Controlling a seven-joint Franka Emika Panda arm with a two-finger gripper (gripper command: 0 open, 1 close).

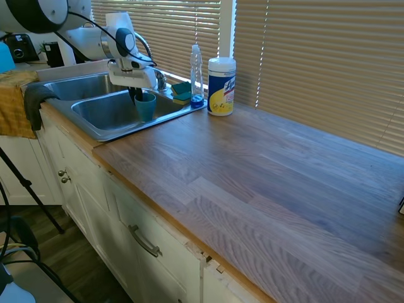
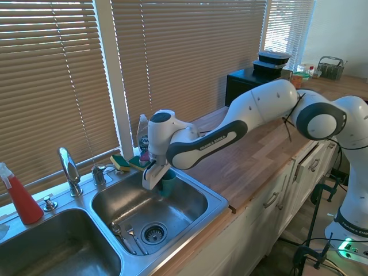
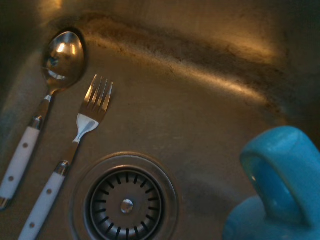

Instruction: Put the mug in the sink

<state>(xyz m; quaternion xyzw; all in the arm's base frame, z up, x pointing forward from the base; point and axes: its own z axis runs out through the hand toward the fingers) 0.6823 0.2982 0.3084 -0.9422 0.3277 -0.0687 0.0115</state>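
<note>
Over the sink's [image 2: 215, 202] right basin, my fingers [image 1: 137, 96] grip the teal mug [image 1: 145, 106] by its rim.
The mug hangs upright above the basin floor, where a spoon [image 3: 42, 107] and fork [image 3: 75, 150] lie beside the drain [image 3: 126, 204].

The mug [image 3: 277, 190] is cut off at the wrist view's edge; the gripper [image 2: 154, 175] is outside that view.

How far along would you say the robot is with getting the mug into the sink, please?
Mostly done: the mug is off the counter and hangs inside the sink, in the basin with the fork and spoon. In hand: the gripper holds it by the rim, above the basin floor. Left: lower it, release and withdraw.
</note>
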